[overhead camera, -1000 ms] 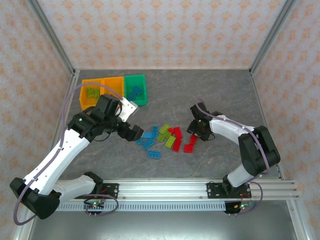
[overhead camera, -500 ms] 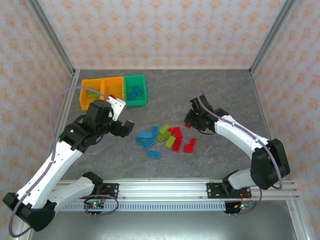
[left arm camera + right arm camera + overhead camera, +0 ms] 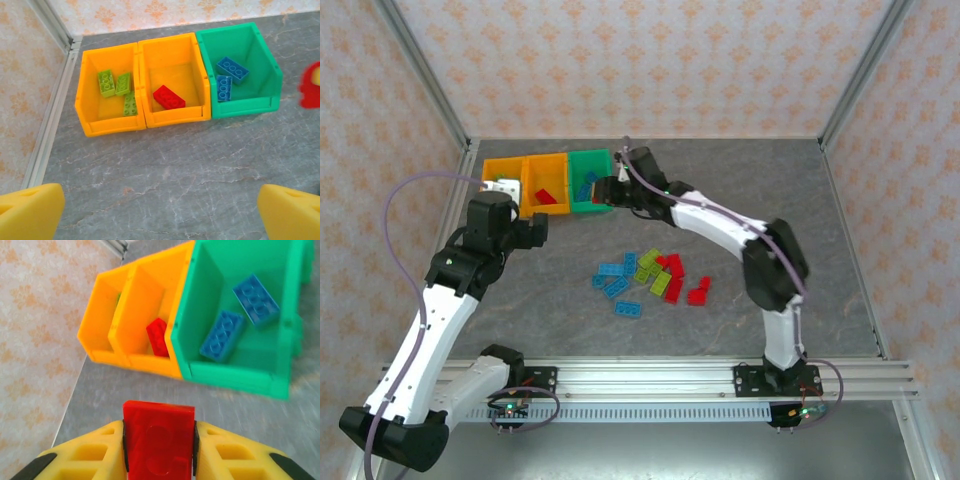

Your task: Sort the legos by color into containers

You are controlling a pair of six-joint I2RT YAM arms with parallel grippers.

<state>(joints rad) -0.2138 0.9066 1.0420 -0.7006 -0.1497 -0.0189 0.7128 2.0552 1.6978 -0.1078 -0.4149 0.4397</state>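
The right gripper (image 3: 159, 446) pinches a red lego (image 3: 159, 435) near the green bin (image 3: 235, 376). The left gripper (image 3: 160, 215) hangs wide open, empty.

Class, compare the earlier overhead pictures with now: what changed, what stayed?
The right gripper lifted a red brick from the pile and swung left and away to the bins. The left gripper, open, drew back leftward from the pile. Bins and remaining pile stayed put.
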